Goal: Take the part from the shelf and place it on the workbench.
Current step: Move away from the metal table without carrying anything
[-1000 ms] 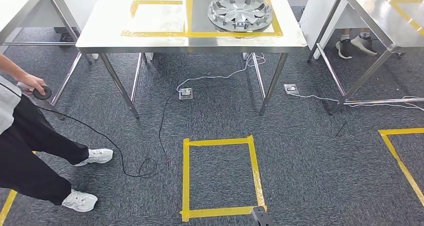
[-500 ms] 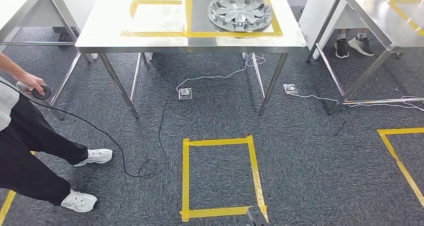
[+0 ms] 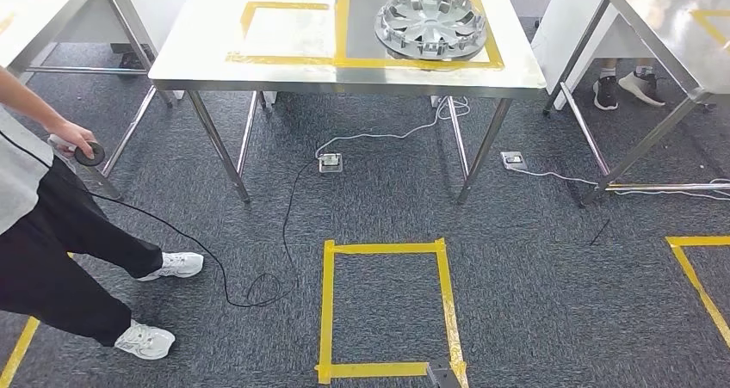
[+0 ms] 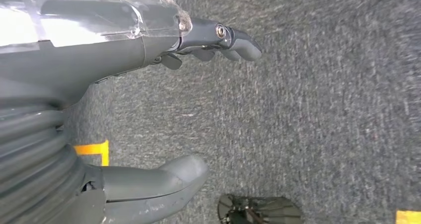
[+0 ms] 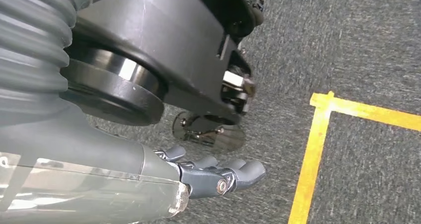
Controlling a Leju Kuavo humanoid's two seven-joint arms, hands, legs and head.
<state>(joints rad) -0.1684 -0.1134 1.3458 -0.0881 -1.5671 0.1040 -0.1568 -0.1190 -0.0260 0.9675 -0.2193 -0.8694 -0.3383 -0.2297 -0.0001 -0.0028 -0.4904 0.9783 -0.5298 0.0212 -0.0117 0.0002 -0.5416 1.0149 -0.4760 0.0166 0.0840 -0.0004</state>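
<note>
Sitting inside the yellow tape square at one o'clock on the surface (image 3: 207, 52), the hubcap (image 3: 432, 23) looks light, stiff, slick plastic, best gripped at opposite rim edges, while left robot hand (image 4: 164, 110) and right robot hand (image 5: 198, 172) hang loosely spread, holding nothing.

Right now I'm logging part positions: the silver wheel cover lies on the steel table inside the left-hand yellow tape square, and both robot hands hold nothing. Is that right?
Not quite. In the head view the wheel cover lies inside the right-hand yellow tape square on the steel table, not the left-hand one. The rest stands: the wrist views show the left hand and right hand holding nothing.
</note>
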